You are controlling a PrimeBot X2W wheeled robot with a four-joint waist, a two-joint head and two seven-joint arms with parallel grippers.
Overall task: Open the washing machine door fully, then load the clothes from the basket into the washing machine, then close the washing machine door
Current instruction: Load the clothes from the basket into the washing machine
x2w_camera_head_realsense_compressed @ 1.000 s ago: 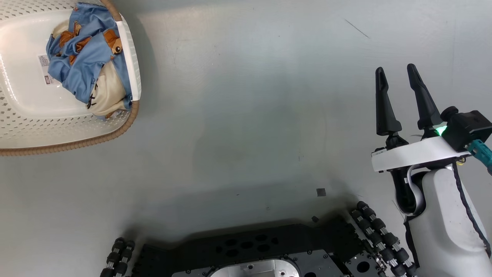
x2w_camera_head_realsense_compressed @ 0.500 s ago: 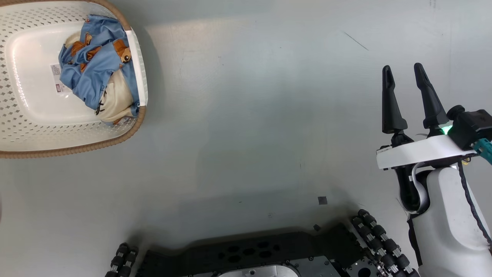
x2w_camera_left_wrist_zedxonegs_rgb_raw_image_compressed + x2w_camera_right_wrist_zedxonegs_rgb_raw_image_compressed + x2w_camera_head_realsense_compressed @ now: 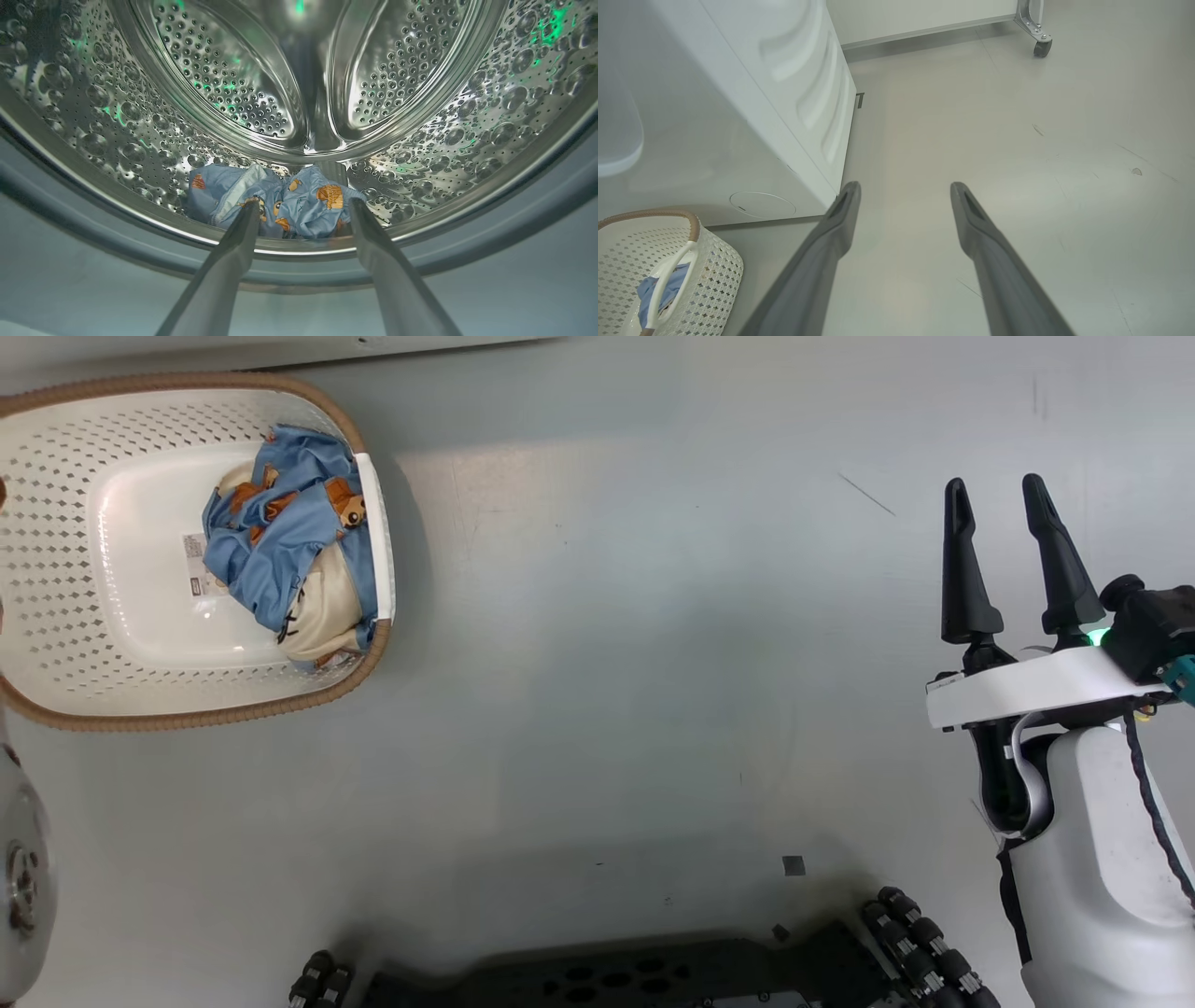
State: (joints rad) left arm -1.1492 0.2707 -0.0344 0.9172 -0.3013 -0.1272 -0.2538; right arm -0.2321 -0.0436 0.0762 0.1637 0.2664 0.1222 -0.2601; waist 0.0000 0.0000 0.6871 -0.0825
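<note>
In the left wrist view, my left gripper [image 3: 303, 207] is open at the mouth of the washing machine [image 3: 224, 79], its fingers level with the drum's lower rim. One bundle of the clothes [image 3: 280, 205], blue with orange bears, lies loose on the drum floor just beyond the tips. The basket [image 3: 56, 607] sits on the floor at the upper left of the head view, holding another bundle of clothes [image 3: 280, 555] with a cream lining. My right gripper [image 3: 992, 485] is open and empty over bare floor at the right. The washing machine door is out of view.
The right wrist view has the right gripper [image 3: 903, 189] over the floor, the washing machine's white side [image 3: 738, 116] with its round flap [image 3: 762, 204], and the basket [image 3: 714, 275] in front of it. A caster wheel [image 3: 1041, 46] stands far off. My dark wheeled base [image 3: 635, 980] is at the bottom.
The head camera has shifted, so the basket now shows further right and lower in the picture. The right gripper stays open in the same pose.
</note>
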